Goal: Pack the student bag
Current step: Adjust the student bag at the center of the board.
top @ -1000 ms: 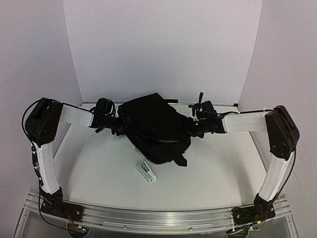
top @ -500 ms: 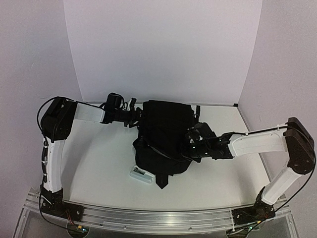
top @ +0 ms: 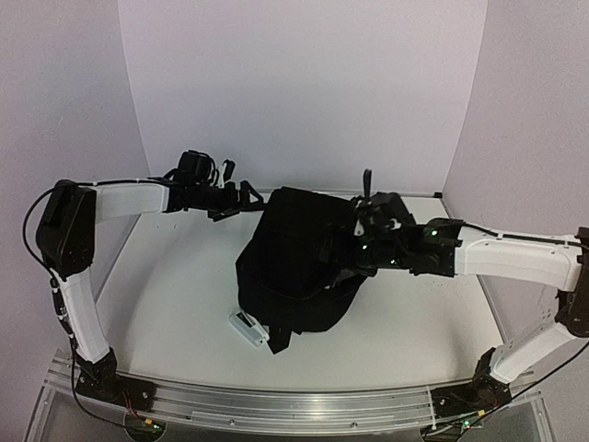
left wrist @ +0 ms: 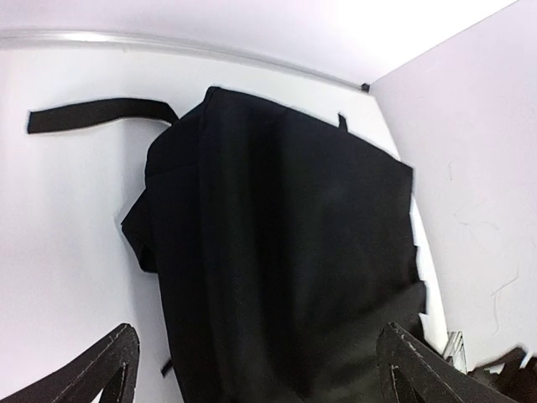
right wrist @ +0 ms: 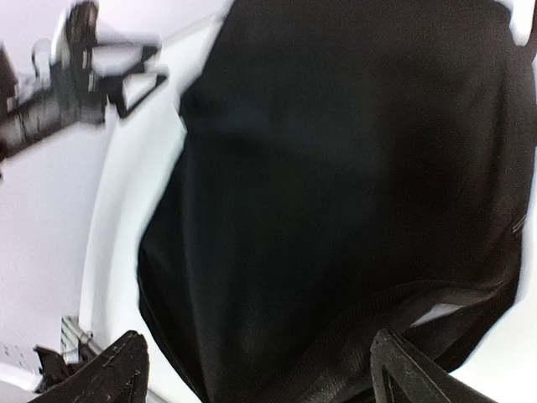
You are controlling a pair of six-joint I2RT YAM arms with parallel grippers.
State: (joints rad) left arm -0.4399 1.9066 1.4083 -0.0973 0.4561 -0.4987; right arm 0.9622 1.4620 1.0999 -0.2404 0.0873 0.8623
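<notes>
1. Left gripper (top: 247, 195): the fingers (left wrist: 107, 371) stand wide apart and grip nothing. The student bag (top: 294, 267) lies just ahead of them, slumped on its side. One loose strap (left wrist: 92, 115) trails flat on the surface beyond the fingertips.
2. Right gripper (top: 363, 241): the fingers (right wrist: 401, 369) are spread wide and clamp nothing. The bag's black fabric fills the space beneath and ahead of them.
3. Surface: a white table (top: 175, 276) with an aluminium rail (top: 294, 401) along the near edge.
4. Enclosure: a plain white back wall (top: 304, 92) with pale side panels.
5. A small white object (top: 245, 328) protrudes from under the bag's near edge.
</notes>
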